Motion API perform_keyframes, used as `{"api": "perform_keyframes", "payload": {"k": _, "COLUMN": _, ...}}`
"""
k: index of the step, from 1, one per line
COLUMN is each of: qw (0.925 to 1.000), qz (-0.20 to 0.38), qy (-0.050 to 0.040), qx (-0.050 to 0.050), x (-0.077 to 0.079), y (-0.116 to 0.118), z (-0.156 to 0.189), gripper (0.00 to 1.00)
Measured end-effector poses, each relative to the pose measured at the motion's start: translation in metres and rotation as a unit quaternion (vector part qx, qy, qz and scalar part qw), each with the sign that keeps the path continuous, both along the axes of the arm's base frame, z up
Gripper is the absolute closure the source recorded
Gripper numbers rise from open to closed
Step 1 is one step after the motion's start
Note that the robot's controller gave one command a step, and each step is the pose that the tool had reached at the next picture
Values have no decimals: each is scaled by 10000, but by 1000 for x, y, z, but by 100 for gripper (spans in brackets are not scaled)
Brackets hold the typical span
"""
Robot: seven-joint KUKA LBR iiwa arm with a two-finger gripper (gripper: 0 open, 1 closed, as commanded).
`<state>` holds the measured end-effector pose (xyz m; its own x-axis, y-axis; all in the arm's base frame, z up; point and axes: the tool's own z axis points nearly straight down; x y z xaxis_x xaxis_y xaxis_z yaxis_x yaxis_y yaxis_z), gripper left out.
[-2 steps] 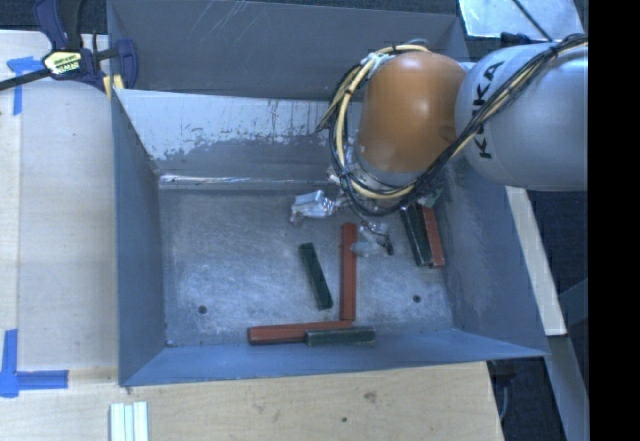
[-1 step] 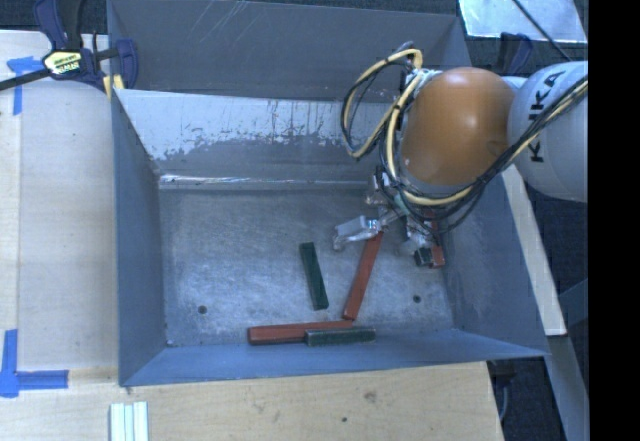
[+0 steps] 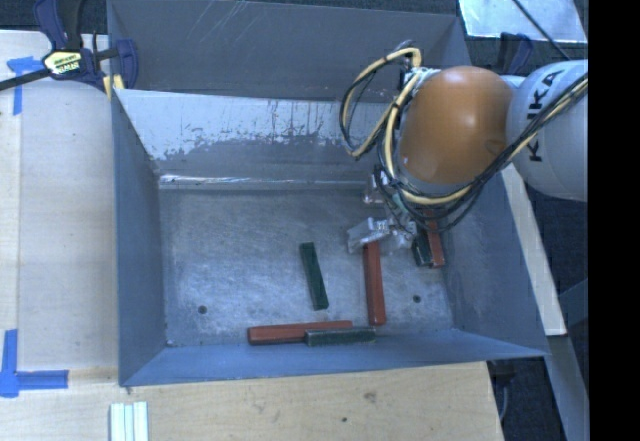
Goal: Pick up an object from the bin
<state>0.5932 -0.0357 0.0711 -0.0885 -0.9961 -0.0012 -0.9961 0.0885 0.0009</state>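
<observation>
Tool (image 3: 383, 232) hangs over the far end of your red bar (image 3: 374, 287), right of the bin's (image 3: 136, 229) middle. The bar's long axis runs toward the near wall. You cannot tell whether the tool is parted.

Robotics lab: KUKA arm (image 3: 556, 134), metal bin (image 3: 300, 59)

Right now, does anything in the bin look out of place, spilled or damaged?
Nothing spilled or broken. One red-brown bar and one dark green bar lie together against the front wall; a second green bar lies mid-floor, a second red-brown bar by the tool. The back wall is scratched, apparently wear.
</observation>
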Motion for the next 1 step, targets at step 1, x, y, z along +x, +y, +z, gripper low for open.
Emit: {"api": "perform_keyframes", "payload": {"k": 1, "qw": 9982, "qz": -594, "qy": -62, "qx": 8, "x": -11, "y": 49, "z": 182, "gripper": 100}}
